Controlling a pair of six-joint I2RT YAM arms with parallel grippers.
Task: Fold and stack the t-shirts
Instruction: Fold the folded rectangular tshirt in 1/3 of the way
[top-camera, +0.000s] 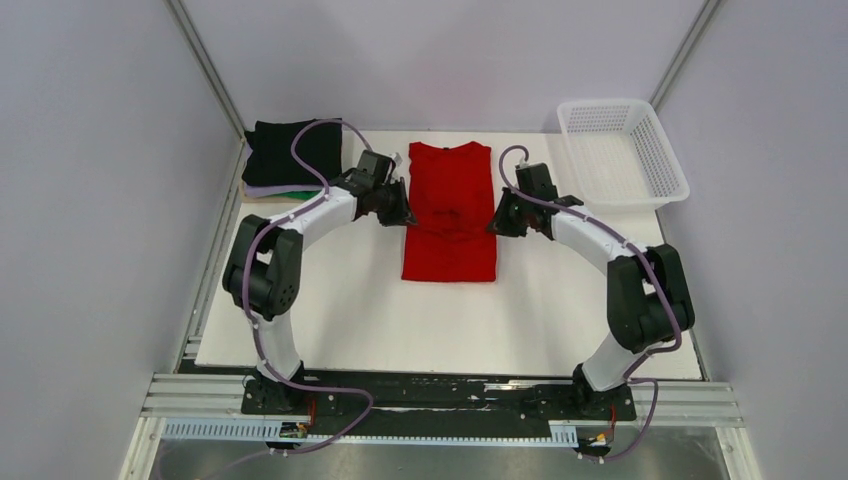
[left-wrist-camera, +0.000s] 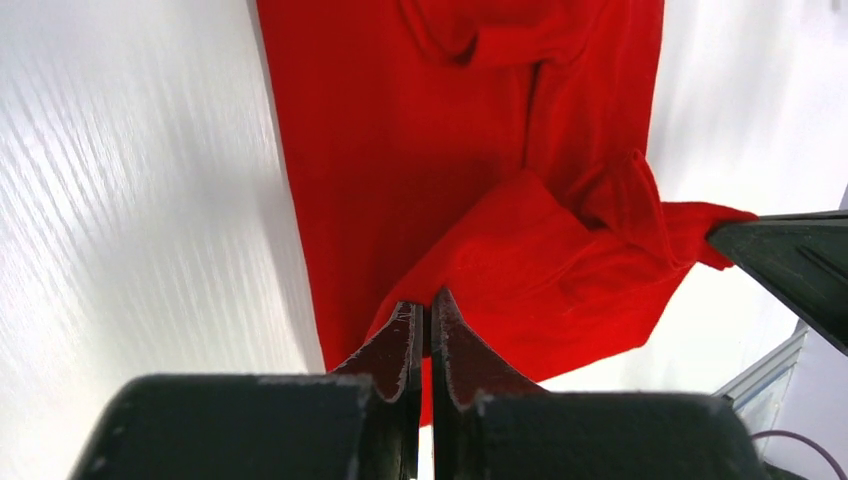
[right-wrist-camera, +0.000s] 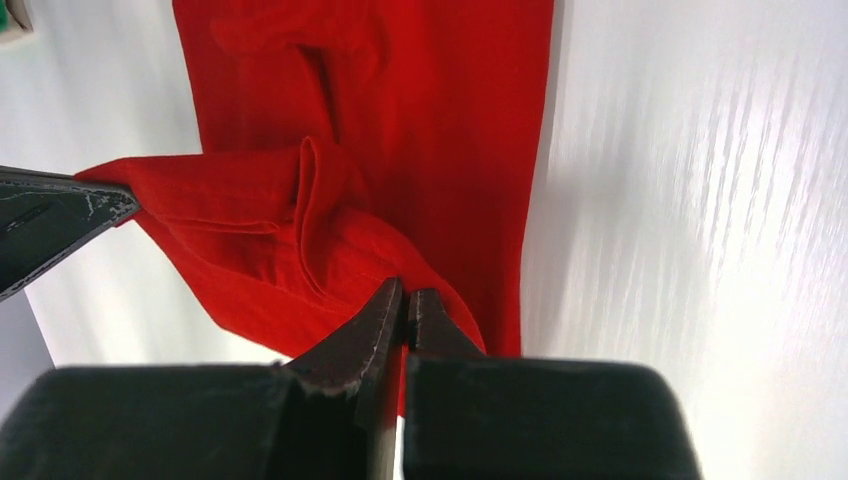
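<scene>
A red t-shirt (top-camera: 450, 215) lies lengthwise on the white table (top-camera: 350, 310), its sides folded in to a narrow strip. My left gripper (top-camera: 408, 214) is shut on a corner of its cloth at the strip's left edge (left-wrist-camera: 427, 300). My right gripper (top-camera: 494, 224) is shut on the matching corner at the right edge (right-wrist-camera: 405, 295). A raised fold of red cloth (left-wrist-camera: 560, 270) hangs stretched between the two grippers above the flat part of the shirt. A stack of folded t-shirts (top-camera: 290, 160), black on top with pale lilac and green under it, sits at the back left.
A white plastic mesh basket (top-camera: 622, 152) stands at the back right corner of the table. Grey walls close in on the left, the back and the right. The arms' bases are bolted to a rail (top-camera: 440, 400) at the near edge.
</scene>
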